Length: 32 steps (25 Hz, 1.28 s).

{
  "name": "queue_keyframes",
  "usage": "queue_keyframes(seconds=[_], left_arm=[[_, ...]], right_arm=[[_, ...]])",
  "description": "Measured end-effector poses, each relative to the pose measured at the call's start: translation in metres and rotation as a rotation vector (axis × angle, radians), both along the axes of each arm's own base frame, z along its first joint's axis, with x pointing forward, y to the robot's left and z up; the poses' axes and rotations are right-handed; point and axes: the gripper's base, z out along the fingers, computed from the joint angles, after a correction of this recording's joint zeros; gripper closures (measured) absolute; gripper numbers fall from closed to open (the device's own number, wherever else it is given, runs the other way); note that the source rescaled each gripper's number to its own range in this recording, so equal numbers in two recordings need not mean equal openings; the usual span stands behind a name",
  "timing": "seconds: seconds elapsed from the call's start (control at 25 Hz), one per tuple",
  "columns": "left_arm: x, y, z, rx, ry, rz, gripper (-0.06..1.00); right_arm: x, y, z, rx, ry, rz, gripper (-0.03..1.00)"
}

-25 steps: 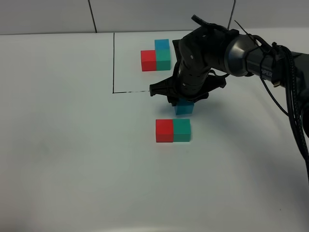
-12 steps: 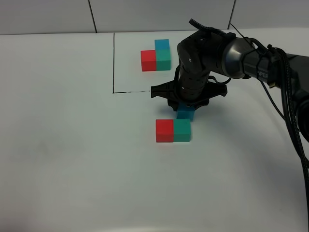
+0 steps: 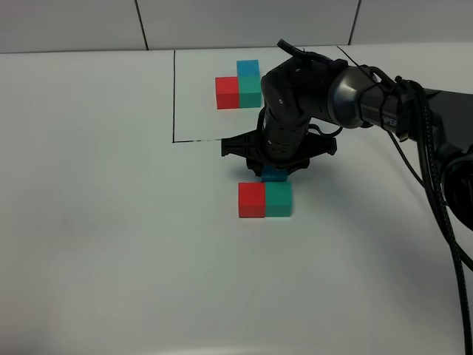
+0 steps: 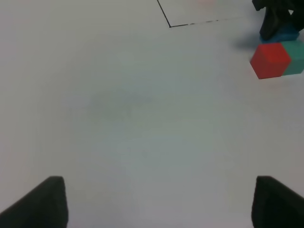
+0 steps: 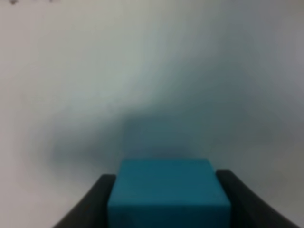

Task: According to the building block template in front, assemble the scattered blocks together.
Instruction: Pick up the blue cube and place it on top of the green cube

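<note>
Short of the cubes, the left gripper [image 4: 159, 204] is spread wide, empty. Farther in, the red cube [image 3: 251, 200] and green cube [image 3: 278, 199] are set touching; just behind, the blue cube [image 5: 168, 190] is clamped in the right gripper [image 3: 275, 170]. The template [image 3: 240, 85] is seen near the counter's [image 3: 111, 244] far edge.

- The bench [image 3: 111, 244] is a white, smooth surface, matt with only a faint soft sheen.
- The red cube [image 3: 251, 200], teal-green cube [image 3: 279, 200] and blue cube [image 3: 274, 176] have flat, smooth, matt faces. Whether they are plastic or foam cannot be told.
- The template cubes [image 3: 240, 87] show the same even, matt finish.
- The right tool [image 3: 275, 168] and its wrist housing [image 3: 295, 96] look like black plastic, slightly glossy on the rounded parts.
- The forearm [image 3: 355, 78] has a grey, satin-looking shell.
- The left tool [image 4: 156, 204] shows dull black fingers [image 4: 38, 204].
</note>
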Motion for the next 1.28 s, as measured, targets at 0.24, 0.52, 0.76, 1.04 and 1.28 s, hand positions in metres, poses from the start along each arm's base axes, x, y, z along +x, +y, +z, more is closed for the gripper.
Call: queue_keyframes(seconds=[0.24,0.52,0.76,1.04,1.28], left_arm=[[0.0000,0.0000,0.0000,0.000,0.000,0.000,0.05],[0.0000,0.0000,0.0000,0.000,0.000,0.000,0.05],[0.0000,0.0000,0.0000,0.000,0.000,0.000,0.05],[0.0000,0.0000,0.0000,0.000,0.000,0.000,0.05],[0.0000,0.0000,0.0000,0.000,0.000,0.000,0.05]], right_arm=[[0.0002,0.0003,-0.0053,-0.004,0.009,-0.003,0.95],[-0.0001,0.0003,-0.0053,-0.013,0.006,0.004,0.95],[-0.0020,0.0016,-0.0058,-0.037,0.004,0.021,0.95],[-0.0022,0.0013,-0.0063,-0.042,0.007,0.023,0.95],[-0.0022,0.0014,-0.0073,-0.043,0.011,0.024,0.95]])
